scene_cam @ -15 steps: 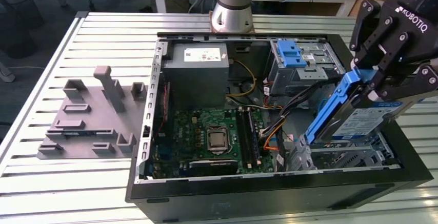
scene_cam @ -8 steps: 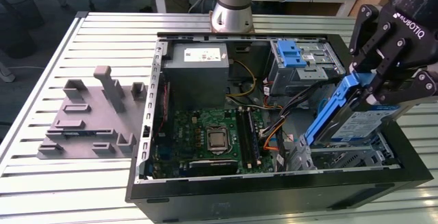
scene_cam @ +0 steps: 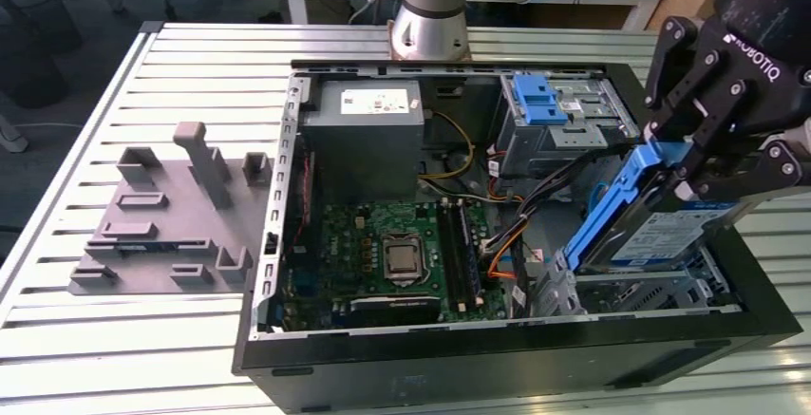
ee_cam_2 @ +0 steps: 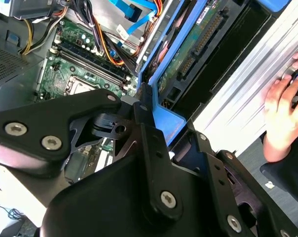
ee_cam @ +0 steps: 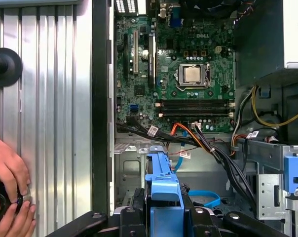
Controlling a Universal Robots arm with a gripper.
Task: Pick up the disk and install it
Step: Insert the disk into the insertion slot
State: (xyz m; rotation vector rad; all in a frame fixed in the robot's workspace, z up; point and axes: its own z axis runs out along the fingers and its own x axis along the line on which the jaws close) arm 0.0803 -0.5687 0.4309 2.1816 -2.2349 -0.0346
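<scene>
Gripping hand [scene_cam: 690, 173]: clenched on the upper end of the disk [scene_cam: 659, 235].
Disk place: tilted steeply, with its lower end at the mouth of the bay [scene_cam: 647, 293], about four o'clock in the open case [scene_cam: 507, 336] in the exterior view; not seated flat.
Risk one: I judged the blue rail could catch the bay's edge and jam, given the tilt.
Risk two: the cables [scene_cam: 514, 208] lay just beside the disk at its nine o'clock, and one might get pinched.
Counts: one hand, one disk, one case, one motherboard [scene_cam: 393, 244], one counter [scene_cam: 127, 339], and a person's two hands [ee_cam: 8, 170] on it.
</scene>
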